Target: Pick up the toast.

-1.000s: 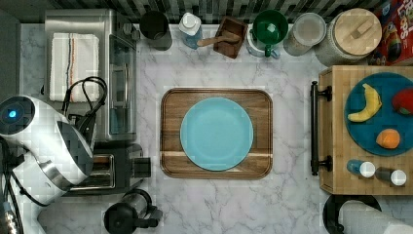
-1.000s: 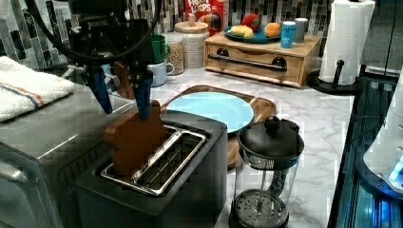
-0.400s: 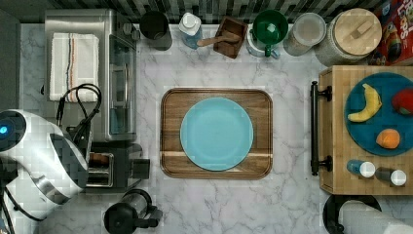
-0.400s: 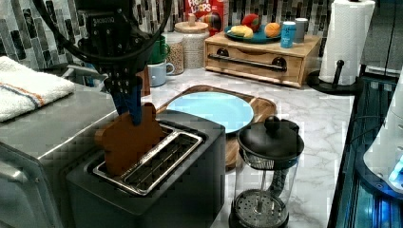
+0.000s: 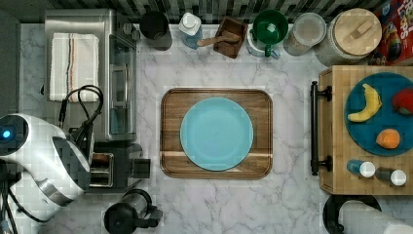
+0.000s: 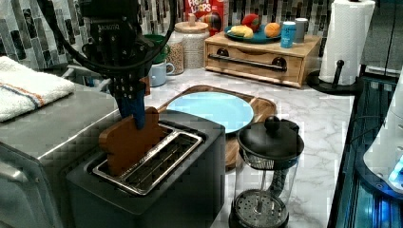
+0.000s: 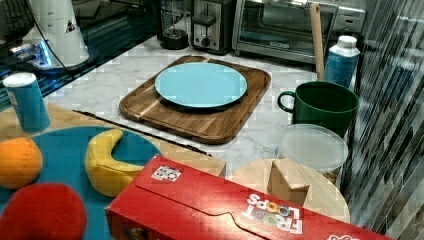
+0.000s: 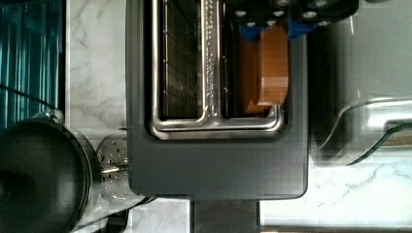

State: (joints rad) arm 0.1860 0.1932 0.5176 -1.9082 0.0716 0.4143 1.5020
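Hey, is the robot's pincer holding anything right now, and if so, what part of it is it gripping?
Yes. The pincer is shut on the toast, gripping its top edge while the slice stands in the toaster slot.

Even indoor light; blocky compression artifacts; glare on marble counter [image 5: 292, 204].

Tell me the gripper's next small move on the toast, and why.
Probably lift straight up. In the left view the gripper has its blue fingers pinched on the toast top edge, while the slice's lower part sits in the toaster slot.
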